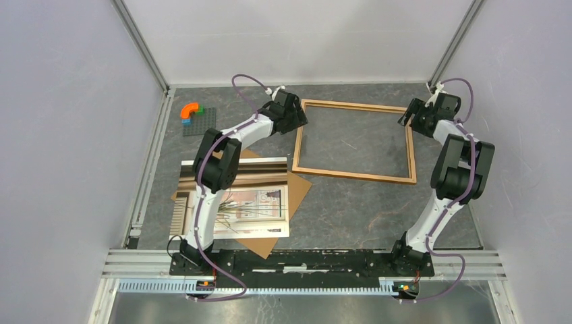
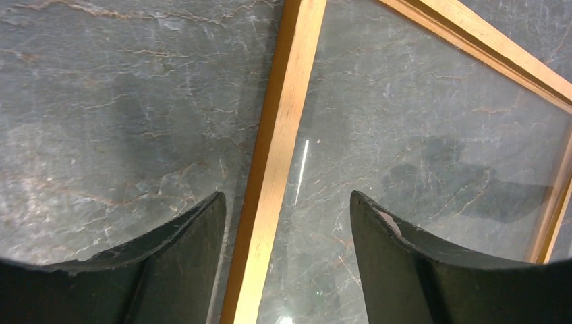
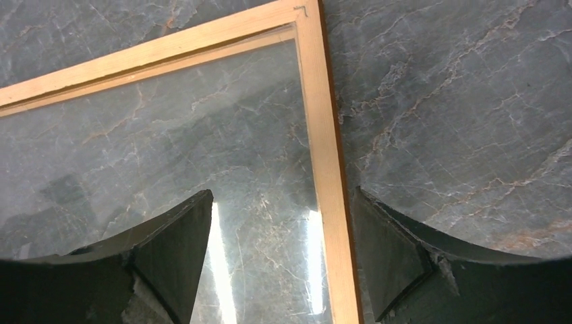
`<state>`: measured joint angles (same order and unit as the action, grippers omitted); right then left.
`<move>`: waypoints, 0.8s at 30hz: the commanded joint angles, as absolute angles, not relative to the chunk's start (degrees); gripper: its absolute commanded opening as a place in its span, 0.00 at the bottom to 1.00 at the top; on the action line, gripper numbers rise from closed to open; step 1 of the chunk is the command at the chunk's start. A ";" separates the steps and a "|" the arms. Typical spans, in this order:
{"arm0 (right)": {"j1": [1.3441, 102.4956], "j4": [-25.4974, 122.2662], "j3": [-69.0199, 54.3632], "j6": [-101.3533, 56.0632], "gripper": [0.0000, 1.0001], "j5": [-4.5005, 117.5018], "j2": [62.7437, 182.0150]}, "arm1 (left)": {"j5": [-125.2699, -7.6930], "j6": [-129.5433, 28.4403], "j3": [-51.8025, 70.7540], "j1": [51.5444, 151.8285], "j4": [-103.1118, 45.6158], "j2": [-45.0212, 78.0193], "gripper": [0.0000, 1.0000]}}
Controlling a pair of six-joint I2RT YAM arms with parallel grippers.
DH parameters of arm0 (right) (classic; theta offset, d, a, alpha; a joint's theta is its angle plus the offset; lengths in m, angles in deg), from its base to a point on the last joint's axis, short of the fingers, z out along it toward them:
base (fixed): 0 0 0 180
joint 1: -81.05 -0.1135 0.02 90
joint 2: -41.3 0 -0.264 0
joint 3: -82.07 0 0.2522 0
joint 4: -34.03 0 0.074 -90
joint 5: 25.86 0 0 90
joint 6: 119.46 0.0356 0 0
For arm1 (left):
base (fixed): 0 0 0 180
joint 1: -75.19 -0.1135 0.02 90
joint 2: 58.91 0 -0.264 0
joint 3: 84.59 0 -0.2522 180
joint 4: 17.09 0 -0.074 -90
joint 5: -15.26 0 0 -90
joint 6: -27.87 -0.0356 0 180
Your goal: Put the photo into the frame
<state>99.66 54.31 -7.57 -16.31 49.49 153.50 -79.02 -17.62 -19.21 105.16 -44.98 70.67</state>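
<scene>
Top external view: one frame (image 1: 354,175) lies flat at the far middle of the table (image 1: 351,216). One photo (image 1: 260,202) lies on one board (image 1: 298,190) at near left. Of two grippers, the left gripper (image 2: 287,206) straddles the frame's left rail and the right gripper (image 3: 282,192) straddles its right rail. Both have fingers spread, grasping nothing, with bare table outside each rail.

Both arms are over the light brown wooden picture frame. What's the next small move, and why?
Probably close both grippers on the rails. The left gripper stands open astride the left rail of the light brown wooden picture frame. The right gripper stands open astride its right rail. Neither grips yet, and the printed photo lies apart, so the frame likely needs lifting.
</scene>
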 commanded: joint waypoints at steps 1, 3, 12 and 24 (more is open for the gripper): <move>99.68 48.22 -6.75 -14.45 0.78 47.61 153.58 | -77.64 -17.44 -19.87 105.50 -39.71 72.00 0.72; 99.61 46.29 -6.88 -13.09 0.73 47.51 154.48 | -77.65 -17.66 -19.54 105.42 -39.96 72.12 0.70; 98.34 44.86 -11.01 -11.28 0.67 47.42 160.95 | -78.24 -18.27 -19.16 105.08 -41.16 72.76 0.58; 96.33 47.63 -18.78 -12.46 0.67 52.17 167.02 | -77.29 -19.30 -23.64 104.98 -45.46 75.92 0.50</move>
